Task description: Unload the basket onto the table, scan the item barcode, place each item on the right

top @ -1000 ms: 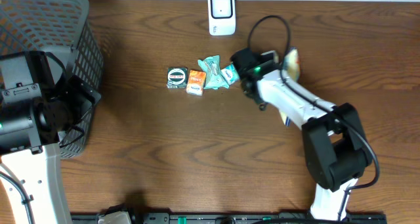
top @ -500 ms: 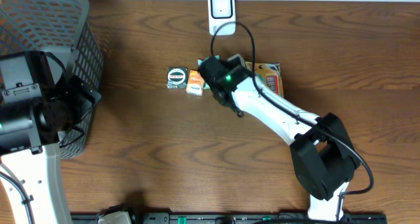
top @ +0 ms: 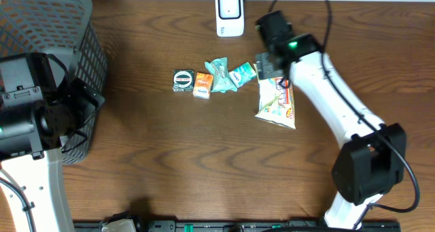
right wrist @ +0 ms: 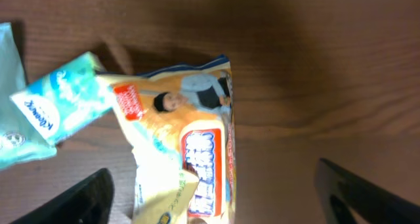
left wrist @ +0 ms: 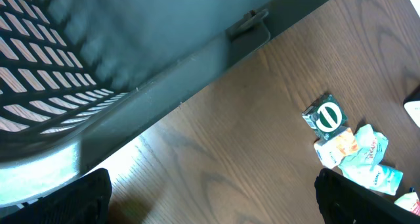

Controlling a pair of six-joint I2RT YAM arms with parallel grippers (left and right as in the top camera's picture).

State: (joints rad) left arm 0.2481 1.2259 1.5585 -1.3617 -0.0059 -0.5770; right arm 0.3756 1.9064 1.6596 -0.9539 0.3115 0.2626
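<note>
Teal tissue pack (right wrist: pixel 62 96) reads "Kleenex"; snack bag (right wrist: pixel 197 152) print illegible.

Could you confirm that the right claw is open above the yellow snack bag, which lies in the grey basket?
Not quite: the overhead view shows the snack bag on the table, not in the basket. The right claw is open above it.

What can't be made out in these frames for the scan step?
- Barcode on the yellow-and-orange snack bag: none shows overhead or in the right wrist view, whose bottom edge cuts the bag.
- Print on the square green-and-black packet: too small, overhead and left wrist.
- Inside of the grey mesh basket: cut off by overhead frame edges.
</note>
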